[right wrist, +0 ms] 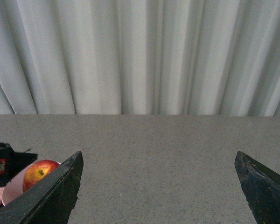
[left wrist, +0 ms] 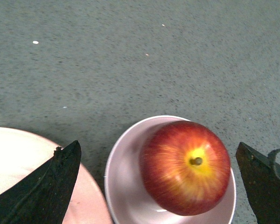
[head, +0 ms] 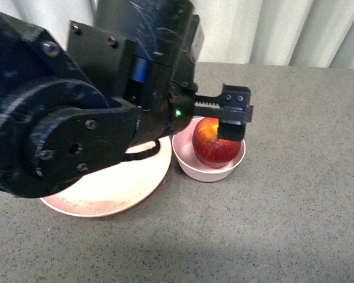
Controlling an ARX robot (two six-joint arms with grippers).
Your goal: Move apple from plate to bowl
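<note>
Black left arm [head: 76, 112]: round joint, screws, green LED, cable.

A staged test room, like a lab: bare grey speckled worktop [head: 295, 224] backed by plain white curtains [right wrist: 140, 56].

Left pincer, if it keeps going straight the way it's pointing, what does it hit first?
Most likely the apple, sitting in the bowl between the open left pincer's jaws; depth is hard to judge.
</note>
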